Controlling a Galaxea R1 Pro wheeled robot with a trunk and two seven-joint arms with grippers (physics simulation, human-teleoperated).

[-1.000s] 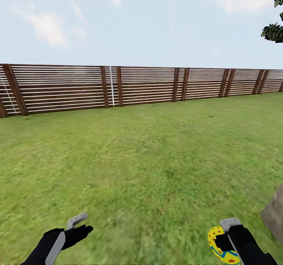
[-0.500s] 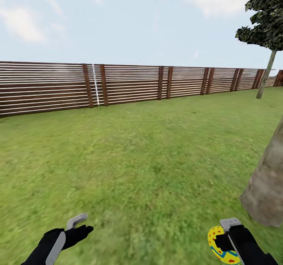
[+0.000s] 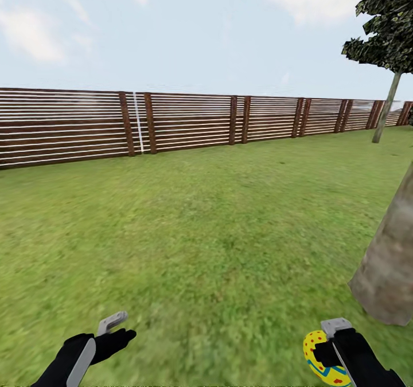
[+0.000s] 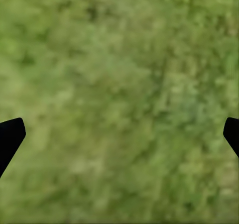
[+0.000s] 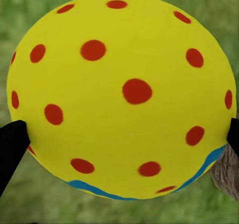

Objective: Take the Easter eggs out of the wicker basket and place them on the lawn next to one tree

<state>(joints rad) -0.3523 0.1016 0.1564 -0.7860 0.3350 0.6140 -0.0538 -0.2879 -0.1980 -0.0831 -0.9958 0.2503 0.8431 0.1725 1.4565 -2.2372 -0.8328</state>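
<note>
Low at my right side, my right gripper (image 3: 328, 350) is clamped on an Easter egg (image 3: 319, 357), its fingertips (image 5: 11, 145) pressed against the yellow, red-dotted shell. My left gripper (image 3: 117, 327) hangs spread wide with nothing between its fingers, over the lawn (image 3: 218, 226). Just ahead and to my right stands the tree (image 3: 387, 266), its thick pale trunk rooted in the grass. Beyond runs a slatted wooden fence (image 3: 189, 122).

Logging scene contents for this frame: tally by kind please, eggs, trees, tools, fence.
Easter eggs: 1, held in the right tool
Trees: 2, thick pale trunk near the right tool, thin-trunked tree by the fence
Tools: 2, left tool open over the lawn, right tool shut on the egg
Fences: 1
Total: 6
</note>
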